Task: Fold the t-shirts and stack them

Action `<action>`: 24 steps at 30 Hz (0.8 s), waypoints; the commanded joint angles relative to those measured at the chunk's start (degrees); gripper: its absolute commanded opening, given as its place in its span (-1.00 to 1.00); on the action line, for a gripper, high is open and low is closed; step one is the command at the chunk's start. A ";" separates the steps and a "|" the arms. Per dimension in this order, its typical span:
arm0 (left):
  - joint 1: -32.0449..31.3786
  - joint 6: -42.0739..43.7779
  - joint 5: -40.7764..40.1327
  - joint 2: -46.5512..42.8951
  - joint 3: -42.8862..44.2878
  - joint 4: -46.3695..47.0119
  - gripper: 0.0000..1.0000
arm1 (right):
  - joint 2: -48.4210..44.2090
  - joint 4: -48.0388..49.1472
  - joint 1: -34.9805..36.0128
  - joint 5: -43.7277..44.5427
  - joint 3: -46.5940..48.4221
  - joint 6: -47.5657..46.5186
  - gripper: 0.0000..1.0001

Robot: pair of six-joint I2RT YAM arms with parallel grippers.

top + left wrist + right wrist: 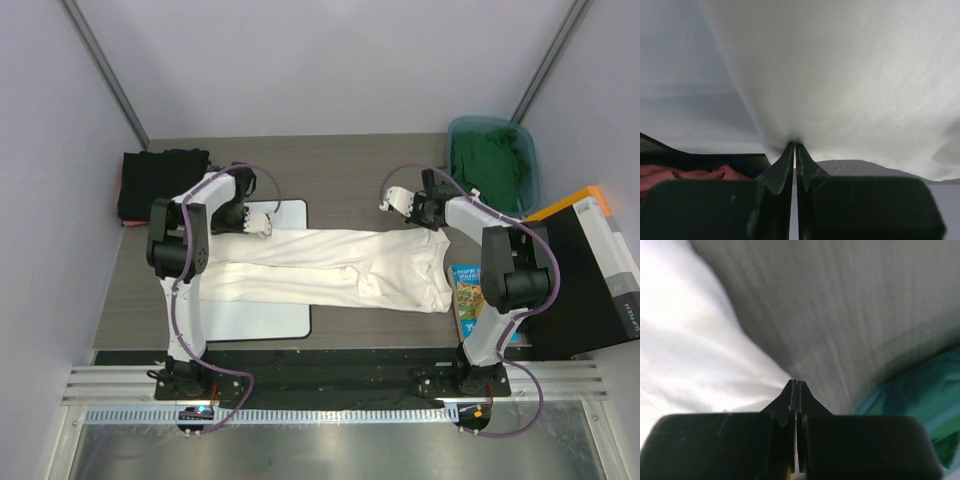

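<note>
A white t-shirt [340, 268] lies stretched crosswise over the table, its left part on the white board [262, 318]. My left gripper [265, 226] is shut on the shirt's far left edge. In the left wrist view the cloth [850, 75] rises from the closed tips of that gripper [795, 145]. My right gripper [398, 202] is shut on the far right edge, and in the right wrist view the cloth [690, 350] runs off left of its tips [797, 382]. Black shirts [160, 180] with a pinkish-red one [685, 175] are piled at the back left. A green shirt [487, 160] fills the bin.
A teal bin [528, 165] stands at the back right corner, also seen in the right wrist view [920, 400]. A colourful book [468, 290] lies by the right arm. A black and orange box [590, 270] sits off the table's right edge. Grey walls close both sides.
</note>
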 commanded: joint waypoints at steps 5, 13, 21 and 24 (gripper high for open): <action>1.19 -5.41 7.81 -4.62 6.27 1.24 -0.17 | -6.36 -8.87 0.74 -2.83 8.79 -1.43 -0.98; 0.84 -8.22 9.84 -10.07 8.65 -1.31 0.47 | -9.26 -25.32 0.74 -10.22 5.20 -9.78 -0.98; 0.04 -9.10 9.93 -15.52 8.12 -0.17 1.00 | -9.89 -18.04 0.65 -8.11 -6.24 -9.53 -0.98; -0.31 -9.98 10.45 -17.63 7.69 0.62 1.00 | -7.44 -12.68 0.65 -6.27 -8.00 -8.65 -0.98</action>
